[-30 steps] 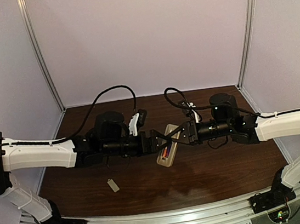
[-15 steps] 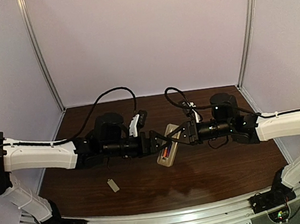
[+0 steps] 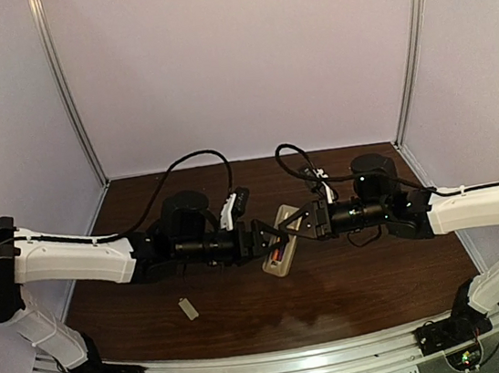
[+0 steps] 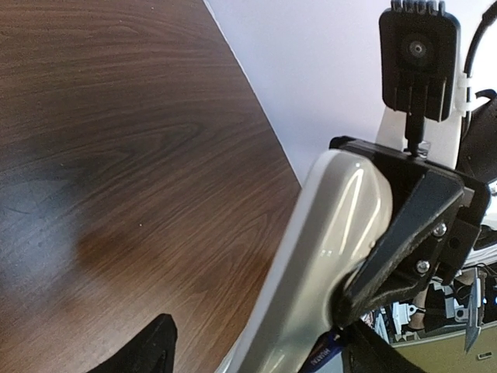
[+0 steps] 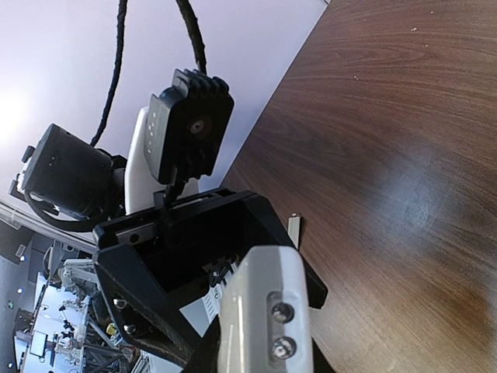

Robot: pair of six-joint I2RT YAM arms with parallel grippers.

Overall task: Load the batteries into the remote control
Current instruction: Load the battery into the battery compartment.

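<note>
Left claw (image 3: 265, 238) narrowed, part open astride remote (image 4: 326, 225); right claw (image 3: 290, 229) clamps remote. Advice: close squarely, clear of batteries (image 3: 275, 255).

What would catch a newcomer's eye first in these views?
At the centre, the remote is clamped by the right fingers, while the left fingers stand open around it. Orange batteries show in its open back. A small grey cover lies alone on the table, front left.

A small flat grey cover piece (image 3: 188, 309) lies on the dark wooden desk (image 3: 364, 286) (near its front left); pale walls (image 3: 242, 59) behind.
</note>
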